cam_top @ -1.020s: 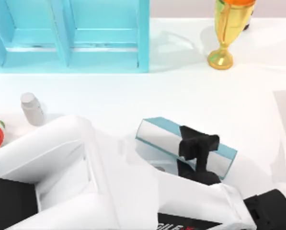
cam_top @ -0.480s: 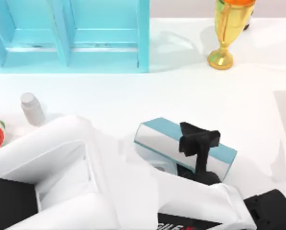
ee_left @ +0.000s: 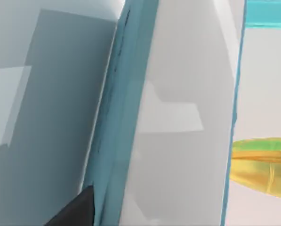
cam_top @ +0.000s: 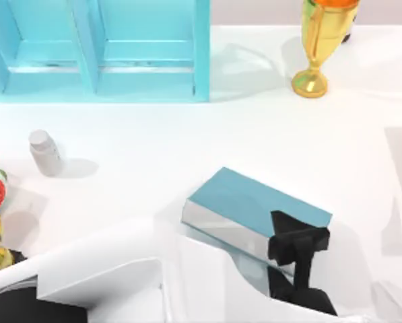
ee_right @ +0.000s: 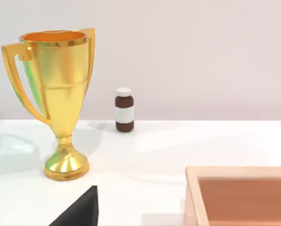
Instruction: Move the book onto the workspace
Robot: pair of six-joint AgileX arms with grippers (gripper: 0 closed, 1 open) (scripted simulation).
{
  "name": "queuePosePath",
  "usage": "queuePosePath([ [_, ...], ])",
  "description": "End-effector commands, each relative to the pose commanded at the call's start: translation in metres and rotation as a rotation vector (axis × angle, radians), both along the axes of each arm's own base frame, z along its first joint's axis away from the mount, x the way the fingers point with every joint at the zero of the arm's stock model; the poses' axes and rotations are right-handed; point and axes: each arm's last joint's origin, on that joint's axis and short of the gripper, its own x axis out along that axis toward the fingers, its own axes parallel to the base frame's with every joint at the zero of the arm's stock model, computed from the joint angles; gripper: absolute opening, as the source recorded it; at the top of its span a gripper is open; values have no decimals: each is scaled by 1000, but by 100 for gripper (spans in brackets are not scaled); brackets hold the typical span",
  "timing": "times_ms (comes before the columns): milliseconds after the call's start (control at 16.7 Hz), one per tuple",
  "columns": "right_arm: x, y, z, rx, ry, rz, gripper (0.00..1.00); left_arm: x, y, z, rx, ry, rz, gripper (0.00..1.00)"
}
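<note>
The book (cam_top: 258, 210) had been tipped from on edge to nearly flat on the desk (cam_top: 187, 145), front centre; the left gripper (cam_top: 296, 243) stayed shut on its right end. Release was judged near.

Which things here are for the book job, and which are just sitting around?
For the job:
- book, teal cover up
- left gripper, clamped on the book's edge
- workspace, the white tabletop

Just sitting around:
- light-blue shelf unit
- gold trophy
- white bottle
- brown bottle
- wooden tray
</note>
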Motion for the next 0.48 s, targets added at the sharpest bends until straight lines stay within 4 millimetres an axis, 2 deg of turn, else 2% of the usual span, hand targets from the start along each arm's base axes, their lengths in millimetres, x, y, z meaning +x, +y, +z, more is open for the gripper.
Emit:
queuePosePath([
  [480,0,0,0,0,0,0,100,-74,11,6,37,0,23,100],
])
